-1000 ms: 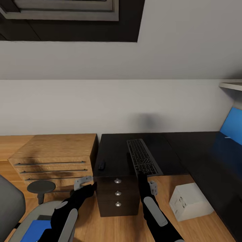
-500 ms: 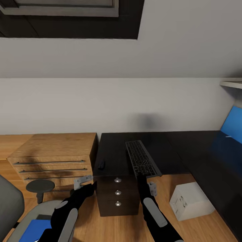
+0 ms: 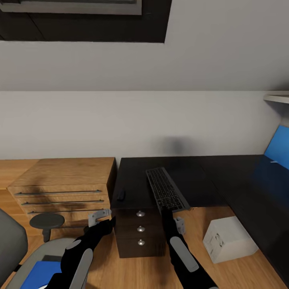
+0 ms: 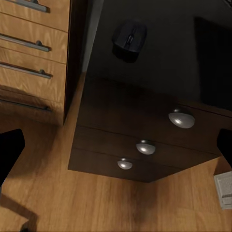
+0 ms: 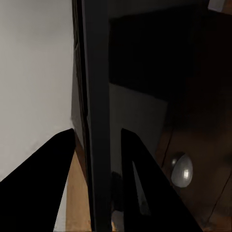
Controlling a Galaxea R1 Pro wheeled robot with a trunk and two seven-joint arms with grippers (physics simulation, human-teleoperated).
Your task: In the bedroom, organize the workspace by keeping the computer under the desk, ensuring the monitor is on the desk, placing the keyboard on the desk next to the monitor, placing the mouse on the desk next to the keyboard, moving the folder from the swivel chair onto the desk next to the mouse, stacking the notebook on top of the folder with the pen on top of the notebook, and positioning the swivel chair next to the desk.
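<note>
The glossy black surface (image 3: 188, 176) of the desk has the keyboard (image 3: 166, 190) in the air above it, held aslant with its near end over the front edge, where the right gripper (image 5: 99, 145) has its 2 fingers (image 5: 46, 169) pinching that thin edge. I judge the keyboard light, stiff and slim, so a hold on the short end lets it sag or twist unless kept low. The right wrist view shows the pinch edge-on; the left wrist view shows the mouse (image 4: 129, 38) above 3 drawer knobs (image 4: 181, 118), and the left gripper open and empty.
</note>
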